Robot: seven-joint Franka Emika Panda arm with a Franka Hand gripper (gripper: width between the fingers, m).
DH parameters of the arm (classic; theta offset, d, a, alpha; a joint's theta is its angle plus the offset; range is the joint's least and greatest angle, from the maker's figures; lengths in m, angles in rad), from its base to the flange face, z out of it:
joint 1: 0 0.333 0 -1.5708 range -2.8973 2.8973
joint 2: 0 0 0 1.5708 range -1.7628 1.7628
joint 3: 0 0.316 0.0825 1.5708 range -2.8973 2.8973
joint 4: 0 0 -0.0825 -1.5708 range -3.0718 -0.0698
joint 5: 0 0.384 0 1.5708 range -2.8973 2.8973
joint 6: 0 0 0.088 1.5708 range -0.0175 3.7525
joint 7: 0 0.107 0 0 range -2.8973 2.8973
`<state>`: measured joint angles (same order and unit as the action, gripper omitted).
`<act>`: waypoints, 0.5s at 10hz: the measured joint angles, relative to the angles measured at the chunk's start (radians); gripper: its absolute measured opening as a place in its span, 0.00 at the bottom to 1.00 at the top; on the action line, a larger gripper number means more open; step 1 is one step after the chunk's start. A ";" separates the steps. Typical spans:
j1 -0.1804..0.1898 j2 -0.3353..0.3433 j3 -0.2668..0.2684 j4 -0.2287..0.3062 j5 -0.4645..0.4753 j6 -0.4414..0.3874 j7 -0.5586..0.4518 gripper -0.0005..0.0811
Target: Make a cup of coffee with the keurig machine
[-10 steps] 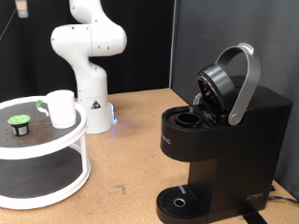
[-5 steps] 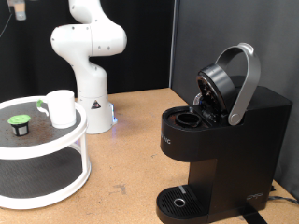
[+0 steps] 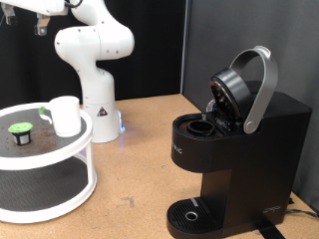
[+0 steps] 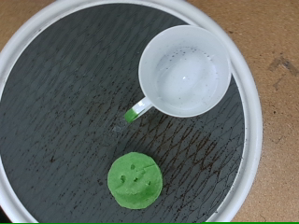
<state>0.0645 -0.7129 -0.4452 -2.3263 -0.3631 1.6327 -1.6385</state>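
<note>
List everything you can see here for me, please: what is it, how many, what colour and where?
cup: one, white, on the top tier of the stand, beside the pod.
pod: one, dark with green top, on the top tier, nearer the exterior view's left.
stand: one, white, two tiers, dark mats, exterior view's left.
keurig machine: one, black, grey lid handle raised, exterior view's right.
table: one, brown.
robot arm: one, white, behind the stand.
gripper: partly visible, exterior view's top left, above the stand.
</note>
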 joint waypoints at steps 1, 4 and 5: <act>0.001 -0.005 -0.006 -0.003 0.013 0.005 -0.014 0.99; 0.051 -0.018 -0.101 -0.002 0.098 0.006 -0.273 0.99; 0.067 -0.014 -0.129 -0.002 0.089 -0.008 -0.362 0.99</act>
<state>0.1319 -0.7270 -0.5742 -2.3283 -0.2737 1.6252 -2.0005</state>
